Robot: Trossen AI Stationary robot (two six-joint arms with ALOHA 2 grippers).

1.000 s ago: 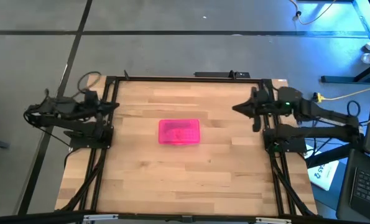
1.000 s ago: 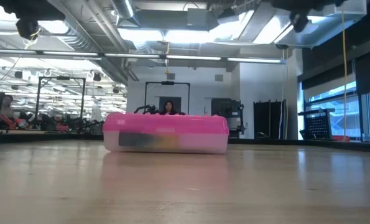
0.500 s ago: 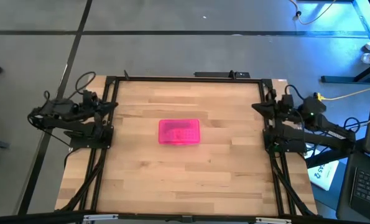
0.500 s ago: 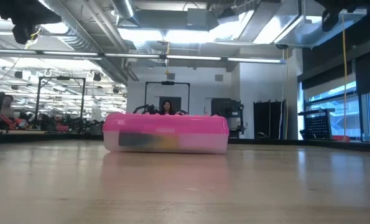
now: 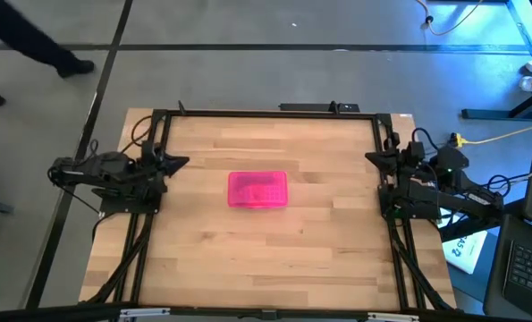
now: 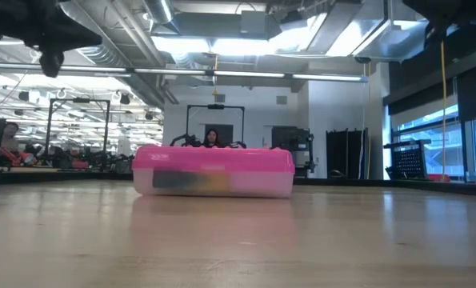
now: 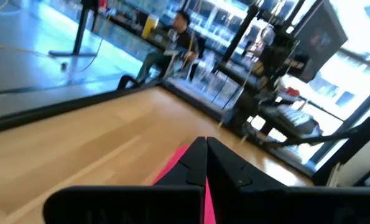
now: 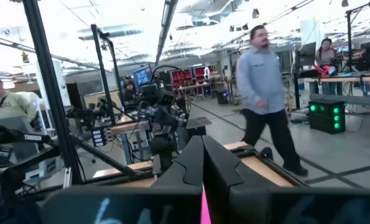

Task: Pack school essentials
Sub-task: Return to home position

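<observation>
High view, left to right: the left tool [image 5: 178, 162] sits clenched at the left edge of the surface [image 5: 248, 259], the pink-lidded case [image 5: 257, 190] lies closed mid-surface, and the right tool [image 5: 370, 157] sits clenched at the right edge. Low view shows the school essentials [image 6: 191, 181] as dark and yellow shapes inside the case. Packing looks done and homing is in hand; the next move only asks both arms to park clear of the case.

Left gripper [image 5: 178, 163] and right gripper [image 5: 373, 157] both pinched closed (arms folded)
</observation>
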